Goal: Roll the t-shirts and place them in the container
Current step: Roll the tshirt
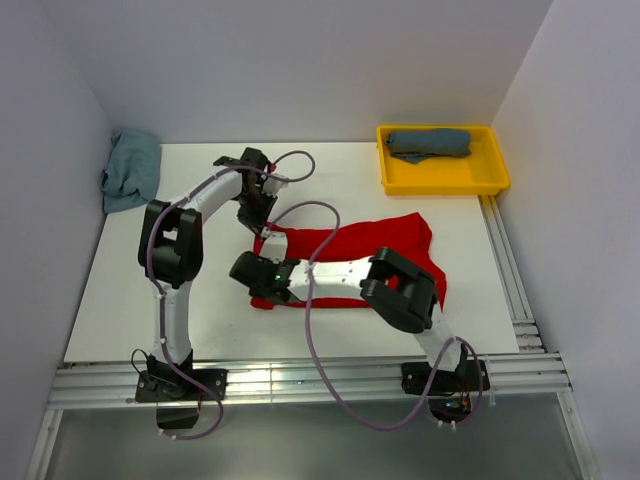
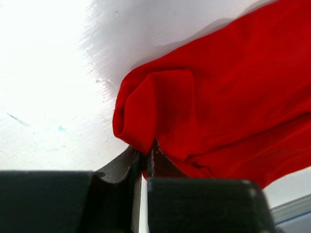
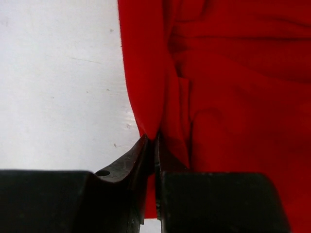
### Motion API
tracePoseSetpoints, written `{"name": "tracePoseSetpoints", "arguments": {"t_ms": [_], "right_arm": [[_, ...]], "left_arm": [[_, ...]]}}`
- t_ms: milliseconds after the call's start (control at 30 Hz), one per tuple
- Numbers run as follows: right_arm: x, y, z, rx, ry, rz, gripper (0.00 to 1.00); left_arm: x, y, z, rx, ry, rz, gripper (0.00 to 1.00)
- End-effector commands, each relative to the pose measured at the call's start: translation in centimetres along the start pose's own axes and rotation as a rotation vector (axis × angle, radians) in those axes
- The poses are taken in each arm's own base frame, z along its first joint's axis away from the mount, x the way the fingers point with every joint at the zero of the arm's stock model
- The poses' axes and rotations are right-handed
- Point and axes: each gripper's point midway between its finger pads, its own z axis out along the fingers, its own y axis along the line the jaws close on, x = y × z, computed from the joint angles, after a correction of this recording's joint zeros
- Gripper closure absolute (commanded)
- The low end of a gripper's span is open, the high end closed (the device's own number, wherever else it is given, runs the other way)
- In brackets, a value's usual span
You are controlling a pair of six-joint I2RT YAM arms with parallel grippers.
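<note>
Left end effector (image 2: 145, 162) and right end effector (image 3: 154, 145) each pinch, jaws closed, an edge fold of the red t-shirt (image 1: 380, 235), which lies spread and unrolled on the tabletop (image 1: 130, 290). Slate-blue t-shirt (image 1: 428, 143) sits bundled in the yellow tray (image 1: 440, 187), apparently done; teal t-shirt (image 1: 131, 170) lies crumpled at far left, not yet rolled.

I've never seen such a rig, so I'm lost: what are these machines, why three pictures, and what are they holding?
Two robot arms are bolted to the near edge of a white table. One picture looks down from above; the other two come from a camera on each wrist, so the dark shapes at the bottom are that arm's own pincer. The left pincer and the right pincer are each shut on an edge of the red t-shirt lying on the table. A slate-blue shirt lies in a yellow tray far right; a teal shirt sits bunched far left.
</note>
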Motion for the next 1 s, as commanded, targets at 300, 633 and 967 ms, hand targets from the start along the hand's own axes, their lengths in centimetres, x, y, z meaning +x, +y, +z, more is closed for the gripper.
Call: {"name": "tracePoseSetpoints", "arguments": {"t_ms": [300,633,967], "right_arm": [[-2.9,1.8,-3.3,-0.562,0.008,0.464,0.92],[-4.6,0.6,-4.1,-0.85,0.028,0.794,0.94],[-3.7,-1.0,-2.8,-0.829,0.053,0.897,0.97]], "left_arm": [[-4.1,-1.2,-3.5,0.11,-0.145,0.036,0.47],[-3.4,0.4,-8.5,0.319,-0.268,-0.018,0.36],[2.9,1.6,-5.3,0.506,-0.201,-0.089,0.37]]}}
